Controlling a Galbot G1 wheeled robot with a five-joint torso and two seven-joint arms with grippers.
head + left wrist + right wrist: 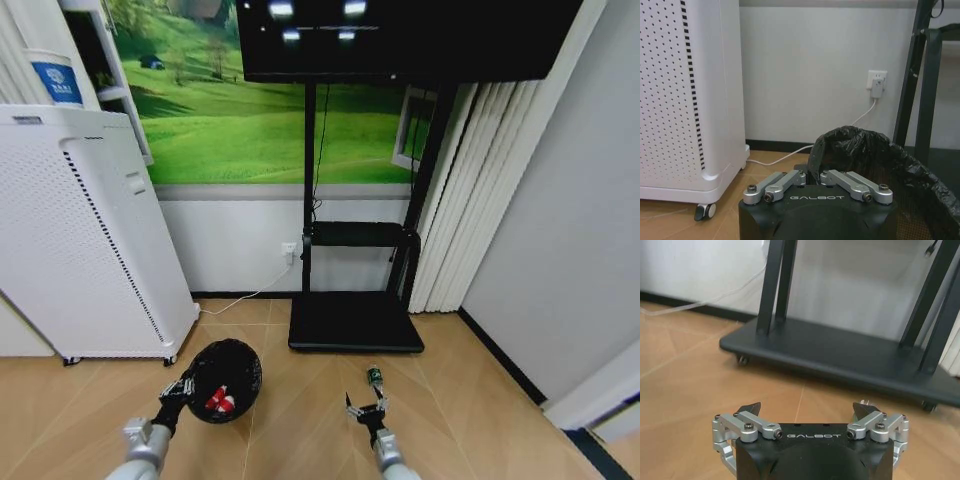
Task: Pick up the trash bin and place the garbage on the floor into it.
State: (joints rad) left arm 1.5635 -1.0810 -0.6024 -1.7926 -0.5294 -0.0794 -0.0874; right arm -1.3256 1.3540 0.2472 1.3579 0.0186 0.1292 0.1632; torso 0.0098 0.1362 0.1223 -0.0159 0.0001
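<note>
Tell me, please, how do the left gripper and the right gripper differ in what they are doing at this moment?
The left gripper is shut on the rim of the trash bin; the right gripper is open and grips nothing. The left gripper holds the bin with red-and-white garbage inside, while the right gripper sits just short of the green bottle on the floor. Both reach forward, low over the wooden floor.

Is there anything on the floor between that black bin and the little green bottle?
No. In the head view only bare wooden floor separates the trash bin from the bottle.
</note>
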